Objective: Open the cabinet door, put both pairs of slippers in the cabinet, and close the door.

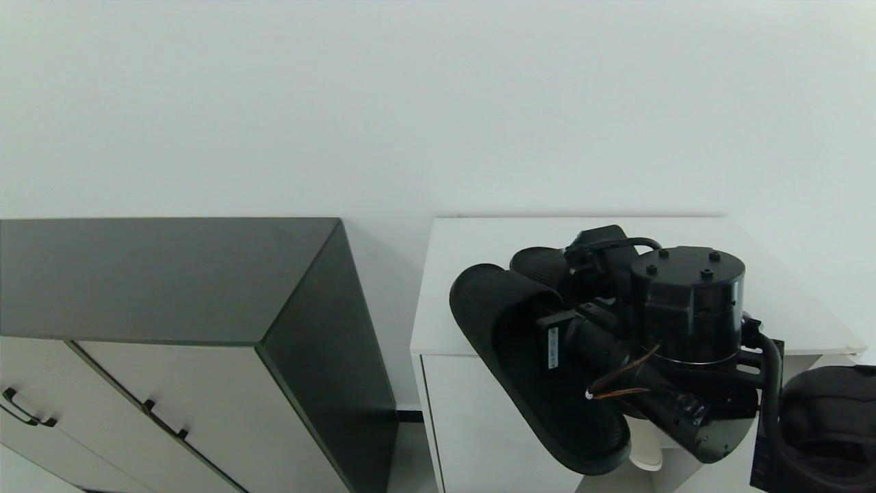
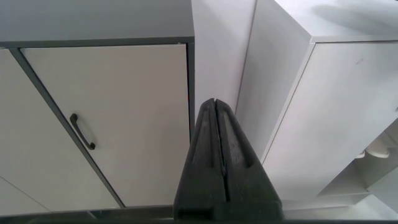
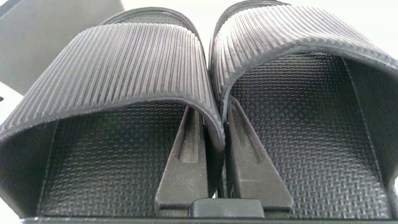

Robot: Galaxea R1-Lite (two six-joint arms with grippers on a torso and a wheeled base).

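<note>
A pair of black slippers [image 1: 527, 342], open-toed slides with ribbed straps and dimpled footbeds, hangs side by side in the air, tilted. The right gripper [image 3: 212, 111] pinches their touching inner strap edges. Well apart on the left stands the cabinet [image 1: 171, 274], dark grey on top and side. Its pale door [image 2: 124, 124] is closed and has a black bar handle [image 2: 82, 130].

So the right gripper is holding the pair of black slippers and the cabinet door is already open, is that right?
No, the cabinet door is closed, as the left wrist view shows. The right gripper does hold the pair of black slippers.
</note>
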